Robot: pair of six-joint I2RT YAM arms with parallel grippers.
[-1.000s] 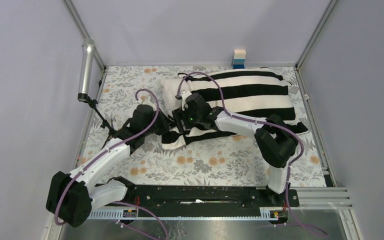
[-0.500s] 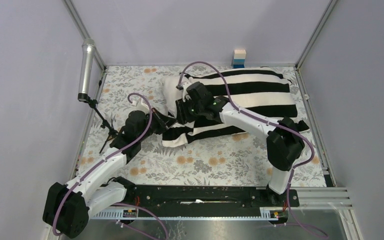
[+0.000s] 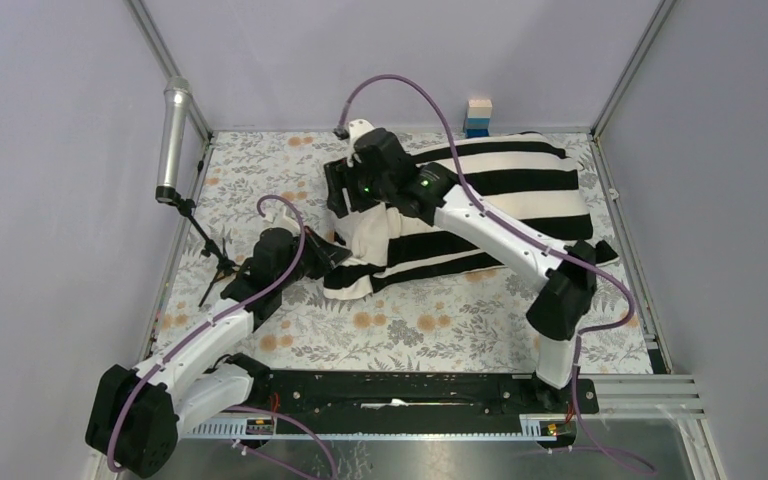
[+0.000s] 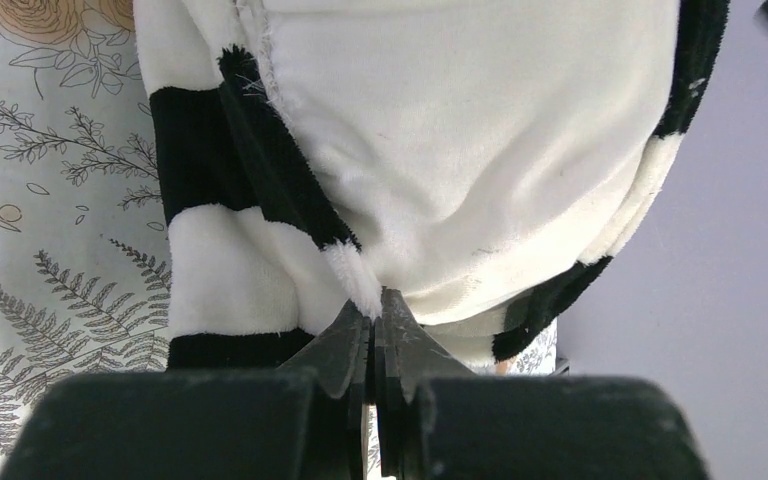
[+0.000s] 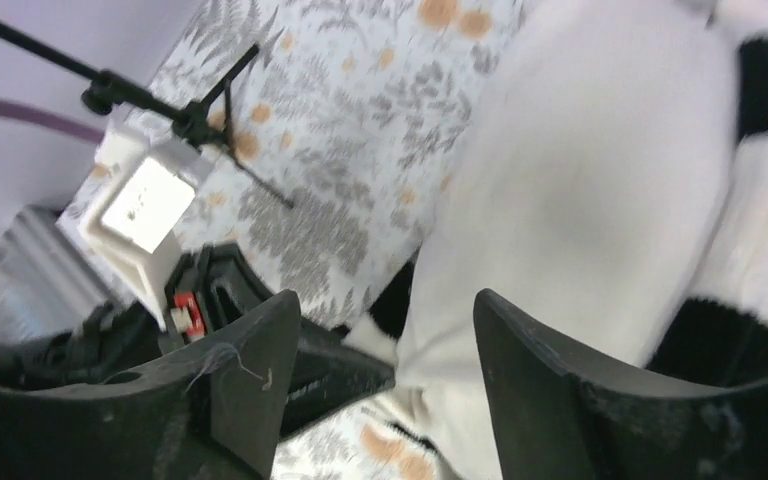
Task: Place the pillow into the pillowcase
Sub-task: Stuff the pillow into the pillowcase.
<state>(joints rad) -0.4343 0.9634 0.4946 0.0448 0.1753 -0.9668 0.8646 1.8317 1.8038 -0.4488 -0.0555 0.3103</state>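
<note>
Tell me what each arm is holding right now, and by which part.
Left arm's fingers pinch the pillowcase at the rim of its open end. Right arm's fingers are open, holding nothing.

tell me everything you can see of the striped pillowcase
The pillowcase is a soft, fleecy-looking sleeve with wide black and white stripes, lying bulged across the far right of the floral table cloth. The cream pillow fills most of it and pokes out of its open left end. The left gripper is shut on the near hem of that opening.
</note>
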